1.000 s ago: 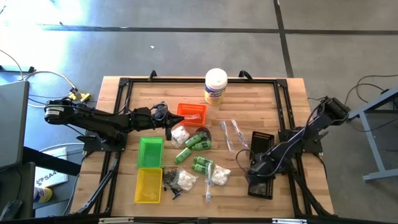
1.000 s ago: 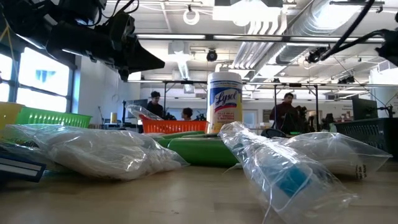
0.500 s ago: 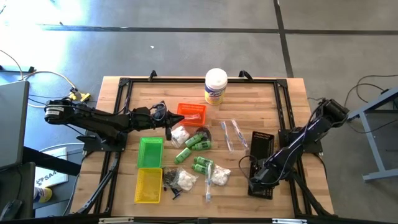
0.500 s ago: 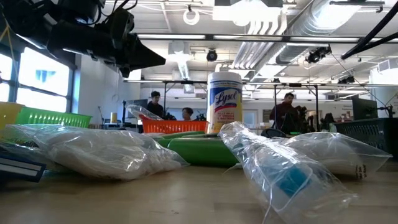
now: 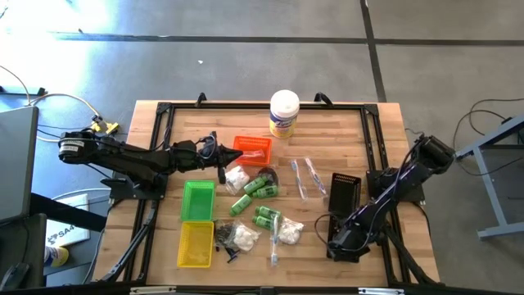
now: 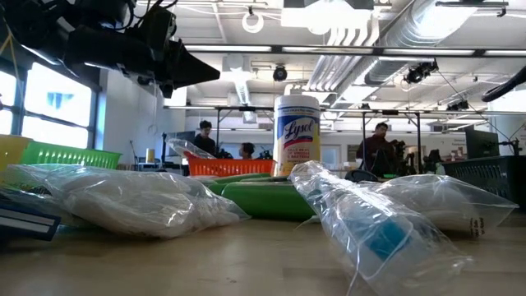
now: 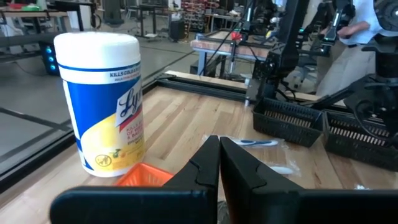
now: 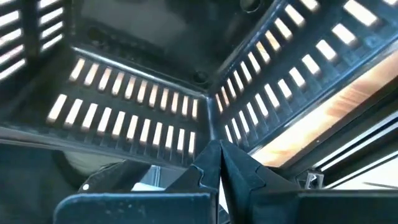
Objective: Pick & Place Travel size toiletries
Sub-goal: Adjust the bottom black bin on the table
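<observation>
Dipping right tool [image 5: 337,239] into black tray [image 5: 345,193], pinched

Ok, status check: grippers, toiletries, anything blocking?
Left gripper shut, empty, beside orange tray. Right gripper shut, empty, down inside black tray. Toiletries loose mid-table. Nothing blocking.
</observation>
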Tool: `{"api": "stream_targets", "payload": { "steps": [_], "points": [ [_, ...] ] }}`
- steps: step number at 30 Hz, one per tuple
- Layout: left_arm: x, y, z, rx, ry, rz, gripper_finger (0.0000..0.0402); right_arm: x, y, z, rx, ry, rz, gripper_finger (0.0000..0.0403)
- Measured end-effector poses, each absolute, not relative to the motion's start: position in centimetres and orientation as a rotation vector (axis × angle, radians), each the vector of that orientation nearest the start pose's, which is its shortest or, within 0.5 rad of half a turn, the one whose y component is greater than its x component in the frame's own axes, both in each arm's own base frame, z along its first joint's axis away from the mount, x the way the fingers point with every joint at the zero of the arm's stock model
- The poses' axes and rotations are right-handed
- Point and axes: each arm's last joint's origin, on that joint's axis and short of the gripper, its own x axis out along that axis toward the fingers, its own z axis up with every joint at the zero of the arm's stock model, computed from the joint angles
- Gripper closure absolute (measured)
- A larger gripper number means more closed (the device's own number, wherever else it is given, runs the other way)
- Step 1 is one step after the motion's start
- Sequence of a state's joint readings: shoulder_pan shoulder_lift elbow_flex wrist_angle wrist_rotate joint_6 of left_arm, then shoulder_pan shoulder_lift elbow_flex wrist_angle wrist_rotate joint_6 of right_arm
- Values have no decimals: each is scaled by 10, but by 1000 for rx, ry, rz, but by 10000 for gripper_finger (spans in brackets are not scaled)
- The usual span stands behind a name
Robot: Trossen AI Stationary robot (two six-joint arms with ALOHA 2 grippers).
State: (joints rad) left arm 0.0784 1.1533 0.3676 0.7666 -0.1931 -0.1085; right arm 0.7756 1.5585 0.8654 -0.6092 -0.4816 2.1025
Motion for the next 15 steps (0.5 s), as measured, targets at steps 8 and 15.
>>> {"api": "stream_targets", "payload": {
  "steps": [8, 15],
  "points": [
    [224, 23, 212, -107, 2, 273, 394, 179, 196, 166, 1278, 1789, -769, 401],
    [224, 23, 212, -107, 2, 274, 394, 175, 193, 165, 1248, 1827, -828, 401]
  ]
}}
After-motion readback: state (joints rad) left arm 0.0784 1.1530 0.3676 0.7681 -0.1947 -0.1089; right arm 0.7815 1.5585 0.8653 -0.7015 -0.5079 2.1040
